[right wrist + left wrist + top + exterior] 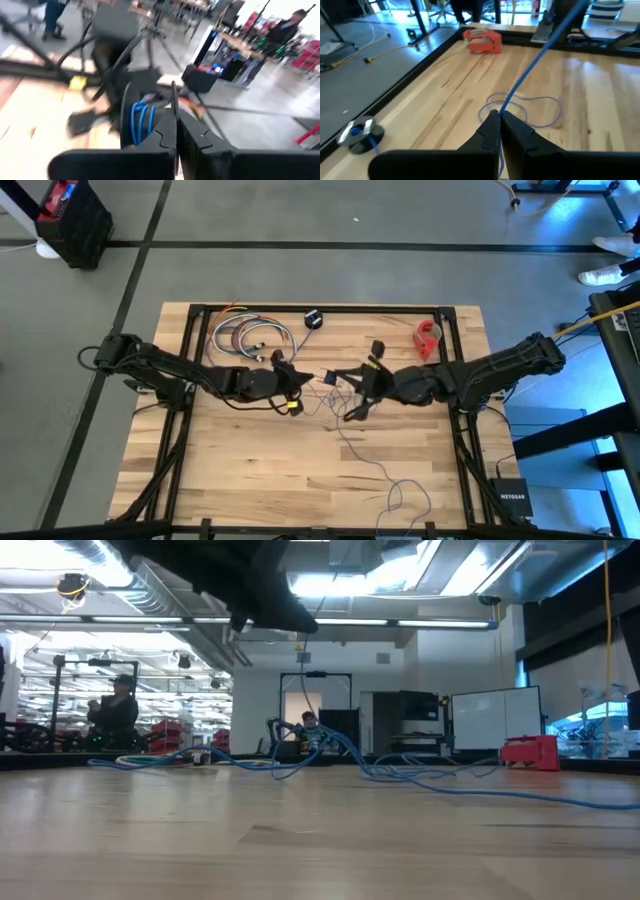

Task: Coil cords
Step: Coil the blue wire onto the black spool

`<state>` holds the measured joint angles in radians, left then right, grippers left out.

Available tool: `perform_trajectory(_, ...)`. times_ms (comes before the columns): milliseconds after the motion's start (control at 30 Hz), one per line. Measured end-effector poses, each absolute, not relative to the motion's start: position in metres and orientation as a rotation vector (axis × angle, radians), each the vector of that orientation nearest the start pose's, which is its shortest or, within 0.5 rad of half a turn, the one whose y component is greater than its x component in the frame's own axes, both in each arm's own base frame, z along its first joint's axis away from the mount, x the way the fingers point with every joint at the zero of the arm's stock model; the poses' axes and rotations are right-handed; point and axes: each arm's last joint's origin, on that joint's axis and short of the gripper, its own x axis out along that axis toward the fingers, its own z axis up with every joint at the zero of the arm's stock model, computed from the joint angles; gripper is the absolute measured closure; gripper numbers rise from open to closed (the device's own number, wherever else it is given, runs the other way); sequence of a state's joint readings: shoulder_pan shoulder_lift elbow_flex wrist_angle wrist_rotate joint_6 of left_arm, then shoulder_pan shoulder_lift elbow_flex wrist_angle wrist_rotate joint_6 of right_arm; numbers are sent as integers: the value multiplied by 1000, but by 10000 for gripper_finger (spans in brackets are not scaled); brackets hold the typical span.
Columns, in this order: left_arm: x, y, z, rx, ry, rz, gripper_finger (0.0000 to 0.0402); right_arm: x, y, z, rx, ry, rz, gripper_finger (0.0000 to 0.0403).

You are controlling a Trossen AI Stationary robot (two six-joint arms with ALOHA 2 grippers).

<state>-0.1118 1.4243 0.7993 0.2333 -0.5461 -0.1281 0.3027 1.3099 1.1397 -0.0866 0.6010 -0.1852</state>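
Note:
The thin blue-grey cord [372, 465] runs from the two grippers at mid-table toward the near edge, where it lies in loose loops [405, 498]. Its small black spool [313, 319] rests flat by the far edge and also shows in the left wrist view [357, 134]. My left gripper [303, 378] is shut on the cord. Facing it close by, my right gripper [340, 376] is shut, with several turns of cord [142, 122] at its fingers. Between the two, the cord [545, 45] is stretched straight. My left gripper pinches a single strand of the cord [504, 109] between its two fingertips, coming nearly level from the table's left. From the tips the cord rises taut toward the other arm. A slack loop [527, 106] lies on the table beyond. My right gripper holds a second small black spool by its rim, with several turns of the cord [141, 125] wound on it, coming nearly level from the table's right. The turns are lifted clear of the table. Whether the tips also pinch a strand I cannot tell.
A bundle of thicker multicoloured cables [250, 335] lies at the far left. A small red object [428, 338] sits at the far right. Black frame rails [330, 308] border the tabletop. People show in the room behind the table [118, 705].

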Motion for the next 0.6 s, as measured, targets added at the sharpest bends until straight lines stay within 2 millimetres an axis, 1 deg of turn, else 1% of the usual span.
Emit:
perform_trajectory(67, 298, -17, 236, 2, 348, 459, 401, 284, 71, 344, -300, 318, -282, 400)
perform_trajectory(167, 294, -17, 243, -6, 332, 459, 401, 284, 71, 325, -314, 422, -289, 400)
perform_trajectory(333, 287, -26, 257, -22, 278, 424, 401, 292, 69, 298, -371, 507, -373, 400)
perform_trajectory(533, 285, -32, 260, -26, 261, 399, 401, 307, 64, 277, -376, 563, -413, 400)
perform_trajectory(600, 285, -32, 260, -36, 257, 397, 401, 312, 59, 271, -373, 571, -449, 400)
